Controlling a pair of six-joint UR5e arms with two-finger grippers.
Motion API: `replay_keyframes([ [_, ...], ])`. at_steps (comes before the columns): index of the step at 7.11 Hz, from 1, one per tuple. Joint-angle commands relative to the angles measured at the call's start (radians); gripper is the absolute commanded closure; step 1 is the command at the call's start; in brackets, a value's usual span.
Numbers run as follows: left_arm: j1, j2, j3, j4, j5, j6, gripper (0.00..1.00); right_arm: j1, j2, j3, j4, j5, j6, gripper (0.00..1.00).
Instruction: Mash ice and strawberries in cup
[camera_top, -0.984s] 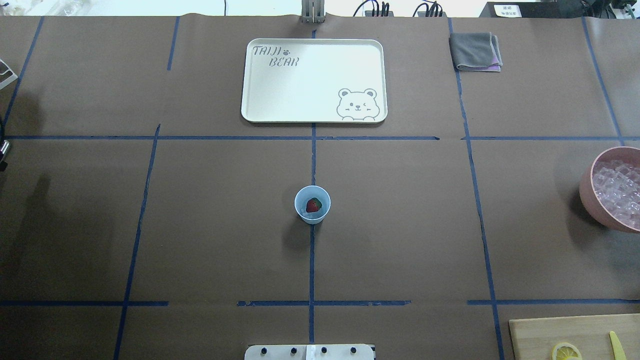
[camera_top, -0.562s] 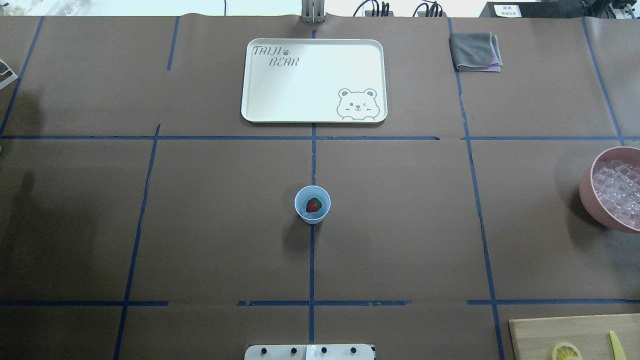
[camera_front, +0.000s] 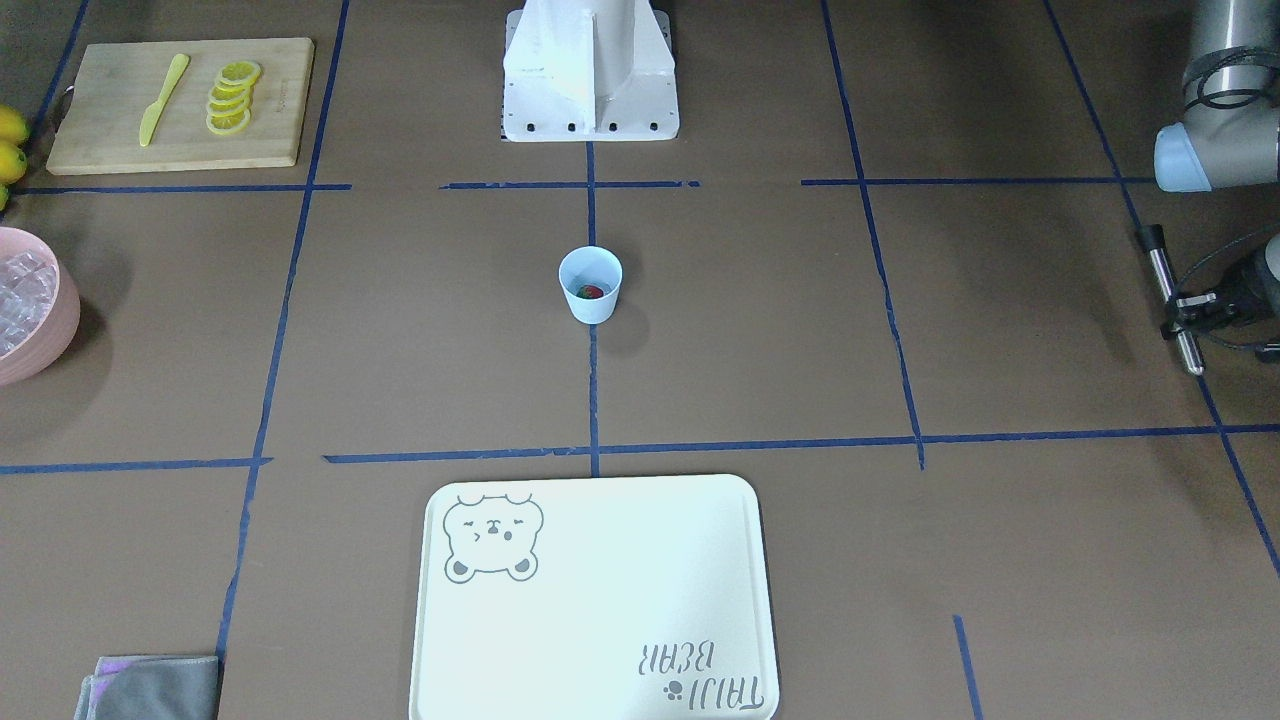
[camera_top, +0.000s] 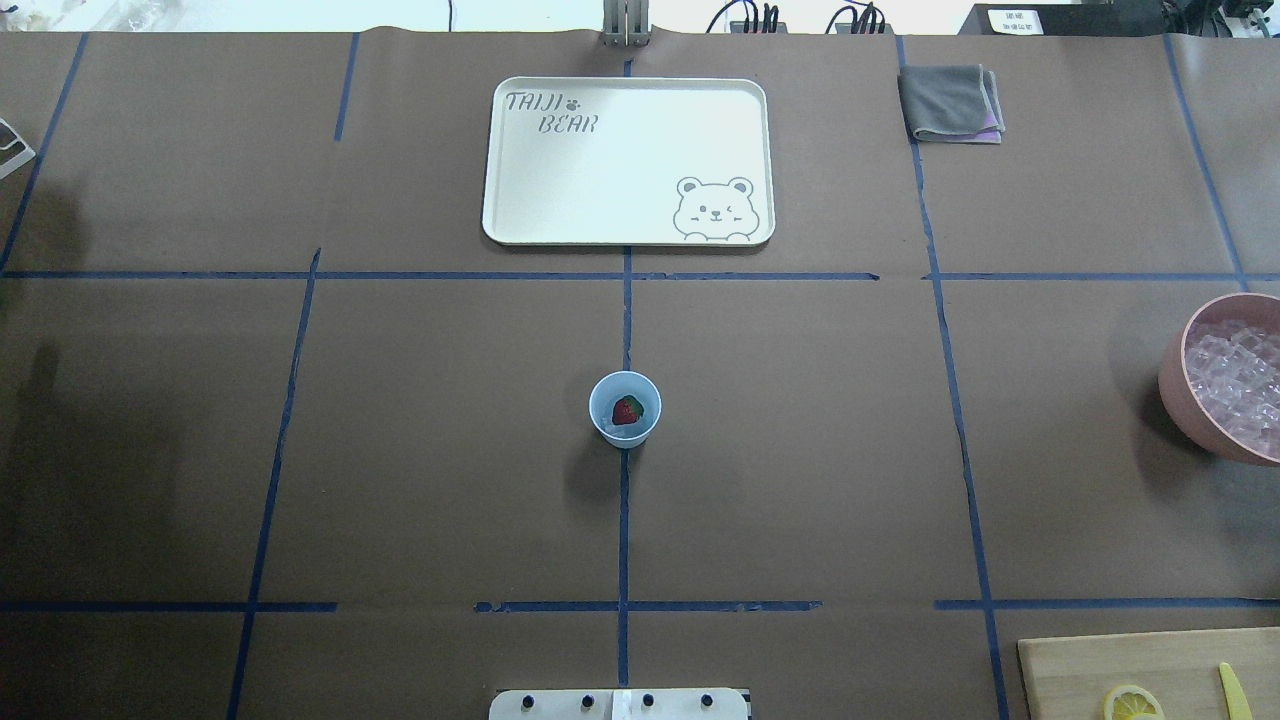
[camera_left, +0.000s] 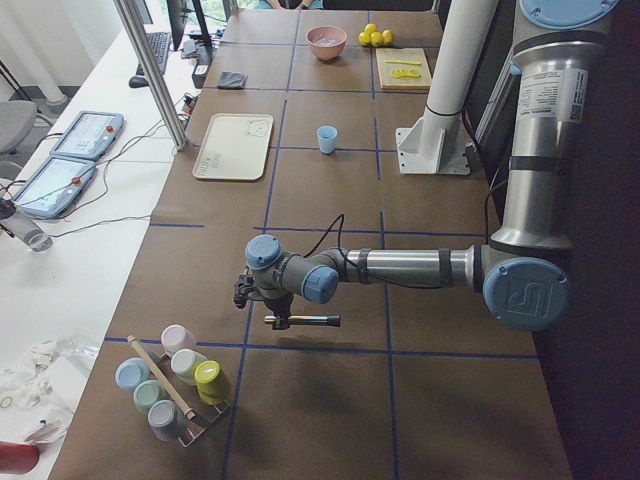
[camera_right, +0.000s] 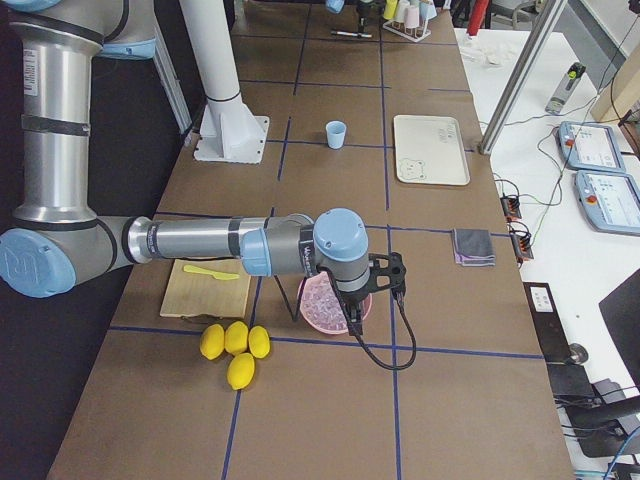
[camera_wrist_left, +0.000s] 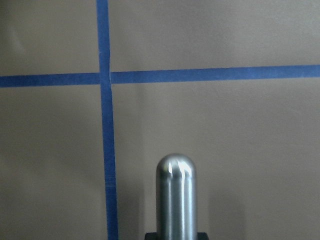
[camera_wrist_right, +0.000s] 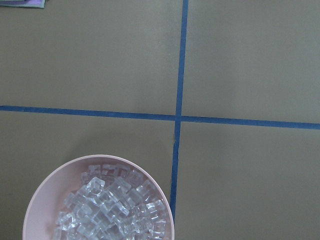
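The pale blue cup (camera_top: 625, 408) stands at the table's middle, also in the front view (camera_front: 590, 285). A red strawberry (camera_top: 627, 410) lies inside it on pale ice (camera_top: 609, 427). More ice (camera_wrist_right: 112, 207) fills the pink bowl (camera_top: 1172, 395) at the right edge. My left gripper (camera_front: 1188, 308) is far off to the cup's left, shut on a metal rod (camera_front: 1170, 295) with a rounded tip (camera_wrist_left: 176, 190). My right gripper (camera_right: 355, 312) hangs over the pink bowl and shows only in the right side view, so I cannot tell whether it is open or shut.
A white bear tray (camera_top: 628, 160) lies beyond the cup and a grey cloth (camera_top: 950, 100) at the far right. A cutting board (camera_front: 110, 130) holds lemon slices (camera_front: 232, 98) and a yellow knife (camera_front: 162, 98). A rack of pastel cups (camera_left: 170, 380) stands past my left gripper.
The left gripper with the rod, seen at the overhead view's left edge a second ago, has moved left out of that view. The cup and strawberry have not moved.
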Motion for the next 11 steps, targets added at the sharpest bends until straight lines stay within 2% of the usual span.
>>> replay_keyframes([
  [1,0.0,0.006,0.015,-0.029,0.027,0.001,0.0,0.0,0.001,0.0,0.0,0.0,-0.002,0.01],
  [5,-0.003,0.005,0.016,-0.064,0.045,0.006,0.0,0.0,0.004,0.002,0.0,-0.003,0.0,0.01],
  [6,-0.04,-0.009,0.005,-0.054,0.026,0.007,0.0,0.0,0.004,0.002,-0.002,-0.003,0.0,0.01],
  [8,-0.106,-0.011,-0.002,-0.049,-0.094,0.027,0.0,0.0,0.003,0.0,-0.005,-0.003,-0.002,0.01],
  [9,-0.133,-0.011,-0.007,-0.014,-0.123,0.1,0.0,0.0,0.004,-0.003,-0.005,-0.002,-0.002,0.01],
  [11,-0.245,-0.029,-0.042,0.203,-0.13,0.334,0.0,0.0,0.004,-0.008,-0.009,0.0,0.0,0.01],
])
